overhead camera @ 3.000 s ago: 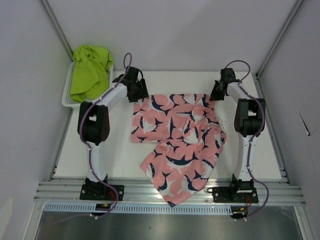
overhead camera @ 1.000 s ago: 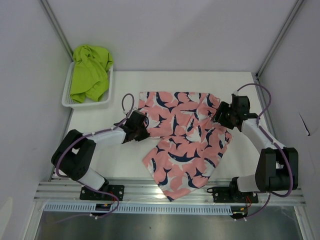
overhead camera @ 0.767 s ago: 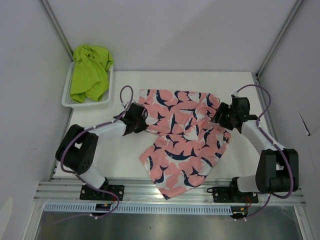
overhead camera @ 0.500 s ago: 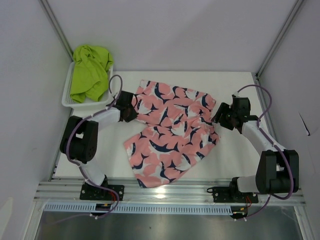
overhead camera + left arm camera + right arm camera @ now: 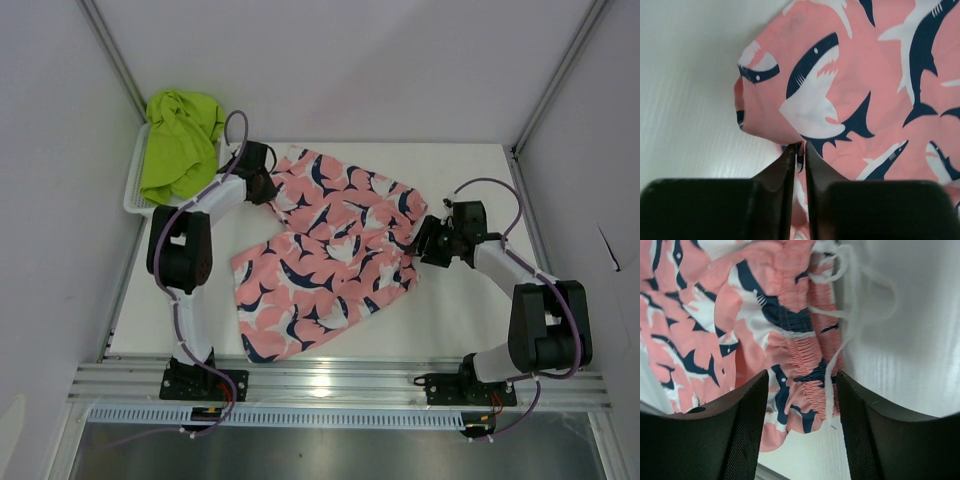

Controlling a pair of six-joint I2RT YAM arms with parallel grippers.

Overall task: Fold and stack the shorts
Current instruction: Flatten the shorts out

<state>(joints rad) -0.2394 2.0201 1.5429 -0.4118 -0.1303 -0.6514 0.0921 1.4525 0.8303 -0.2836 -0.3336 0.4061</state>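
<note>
Beside the basket [image 5: 134, 198], left gripper [image 5: 799, 149] pinches a corner of the pink shorts [image 5: 320, 262]; right gripper [image 5: 424, 244] gapes around their far waistband [image 5: 805, 354].

Overhead camera looks down; close wrist cameras share the pink shorts [image 5: 320, 262].

Blurred drawstring [image 5: 836, 276] of pink shorts [image 5: 765, 305]

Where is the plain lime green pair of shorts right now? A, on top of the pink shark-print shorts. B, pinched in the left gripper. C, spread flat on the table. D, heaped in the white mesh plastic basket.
D: the lime green shorts lie bunched in the white mesh basket at the far left, while the left gripper pinches the pink shark-print shorts.
</note>
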